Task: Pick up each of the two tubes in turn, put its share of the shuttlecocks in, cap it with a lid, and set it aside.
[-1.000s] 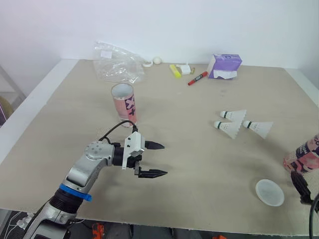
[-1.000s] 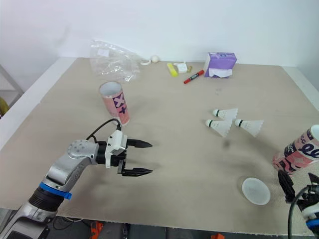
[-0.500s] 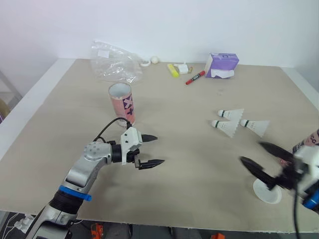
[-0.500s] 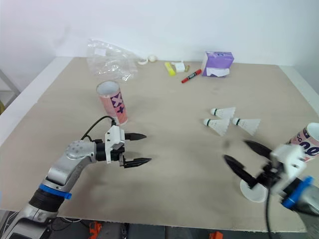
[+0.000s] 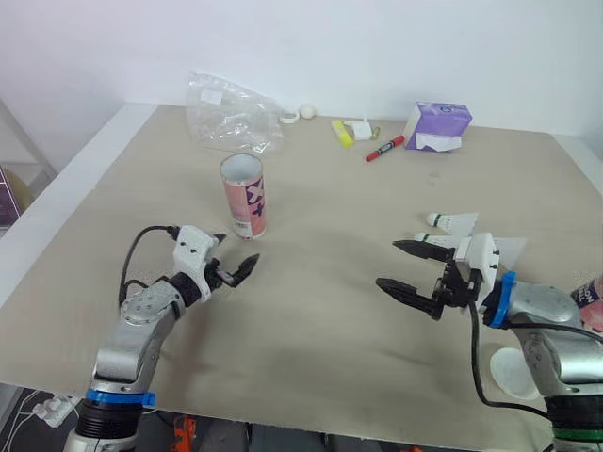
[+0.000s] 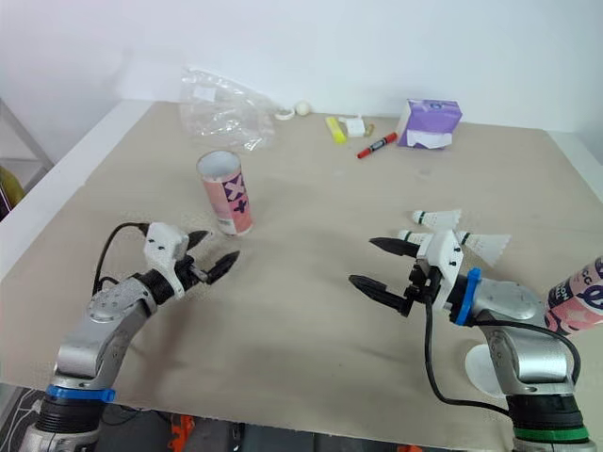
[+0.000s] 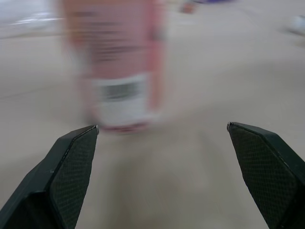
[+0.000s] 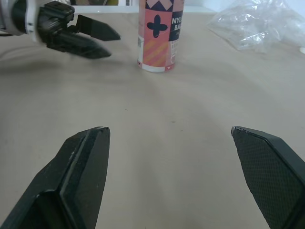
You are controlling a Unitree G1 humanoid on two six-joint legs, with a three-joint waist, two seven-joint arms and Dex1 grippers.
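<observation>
A pink patterned tube point(image 5: 244, 196) stands upright and uncapped at the table's left middle. My left gripper point(image 5: 234, 254) is open just in front of it, apart from it; the left wrist view shows the tube point(image 7: 121, 62) blurred ahead between the fingers. A second pink tube point(image 6: 577, 297) sits at the right edge. Three white shuttlecocks point(image 6: 438, 218) lie right of centre. My right gripper point(image 5: 387, 264) is open and empty, low over the table to their left. A white lid point(image 6: 479, 365) lies near the front edge, partly behind my right arm.
A crumpled clear plastic bag point(image 5: 231, 113) lies at the back left. Along the back edge are a small white ball point(image 5: 308, 111), a yellow highlighter point(image 5: 338, 133), a red marker point(image 5: 384, 148) and a purple tissue pack point(image 5: 438, 125).
The camera has shifted. My right arm has swung in from the right edge to the table's middle, open. My left gripper has moved and turned toward the upright tube.
</observation>
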